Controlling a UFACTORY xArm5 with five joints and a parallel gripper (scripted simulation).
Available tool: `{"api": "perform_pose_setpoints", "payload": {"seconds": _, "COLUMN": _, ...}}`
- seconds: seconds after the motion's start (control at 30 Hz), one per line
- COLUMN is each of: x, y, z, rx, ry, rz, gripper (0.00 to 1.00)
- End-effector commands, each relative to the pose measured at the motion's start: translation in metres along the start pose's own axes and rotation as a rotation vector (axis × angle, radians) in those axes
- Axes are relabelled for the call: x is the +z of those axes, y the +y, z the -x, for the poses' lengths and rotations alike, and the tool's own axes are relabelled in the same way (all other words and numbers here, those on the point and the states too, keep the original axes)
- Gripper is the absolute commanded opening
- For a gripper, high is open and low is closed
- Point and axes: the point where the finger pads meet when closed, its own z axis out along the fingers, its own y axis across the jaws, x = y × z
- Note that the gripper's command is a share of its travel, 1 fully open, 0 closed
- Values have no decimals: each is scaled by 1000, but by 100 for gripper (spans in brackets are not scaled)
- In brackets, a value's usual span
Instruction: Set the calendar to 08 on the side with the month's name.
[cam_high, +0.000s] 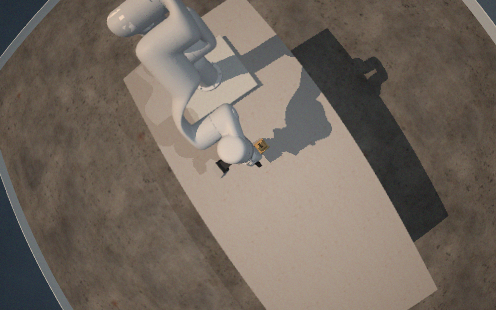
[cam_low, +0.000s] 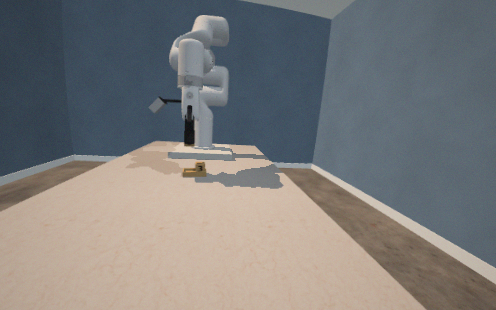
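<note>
while the top view hides most of the gripper (cam_high: 240, 164) under the arm's wrist, its dark fingers show at the right side of the white wrist housing, and one cube (cam_high: 261, 146) sits just beside it toward the far edge of the table (cam_high: 320, 225). the tray cannot be made out separately from this height, and nothing held can be seen from above.

from the exterior view, the gripper (cam_low: 188, 136) hangs well above the table, pointing straight down. the fingers stand partly closed on something; by its place this is judged to be the second cube, though the dark fingers hide it and no digit can be read. below the gripper and nearer the camera, the tray (cam_low: 189, 173) lies flat on the table, with the remaining cube (cam_low: 200, 168) standing in its right half; the left half looks vacant. a dark digit shows on this cube's face but is too small to read.

for the step in hand, the operator should judge which face of the held cube must face the month side before lowering. the cube should be turned at height, then brought down over the vacant half, square to the tray's walls and clear of the seated cube. release should come only once the cube rests flat on the tray's floor.
</note>
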Motion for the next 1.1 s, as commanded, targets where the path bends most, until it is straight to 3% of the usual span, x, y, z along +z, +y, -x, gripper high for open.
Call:
{"api": "perform_pose_setpoints", "payload": {"seconds": 0.0, "x": -10, "y": 0, "z": 0, "rx": 0, "ry": 0, "rz": 1, "gripper": 29}}
{"api": "perform_pose_setpoints", "payload": {"seconds": 0.43, "x": -10, "y": 0, "z": 0, "rx": 10, "ry": 0, "rz": 1, "gripper": 29}}
{"api": "perform_pose_setpoints", "payload": {"seconds": 0.73, "x": -10, "y": 0, "z": 0, "rx": 120, "ry": 0, "rz": 1, "gripper": 29}}
{"api": "perform_pose_setpoints", "payload": {"seconds": 1.07, "x": -10, "y": 0, "z": 0, "rx": 455, "ry": 0, "rz": 1, "gripper": 29}}
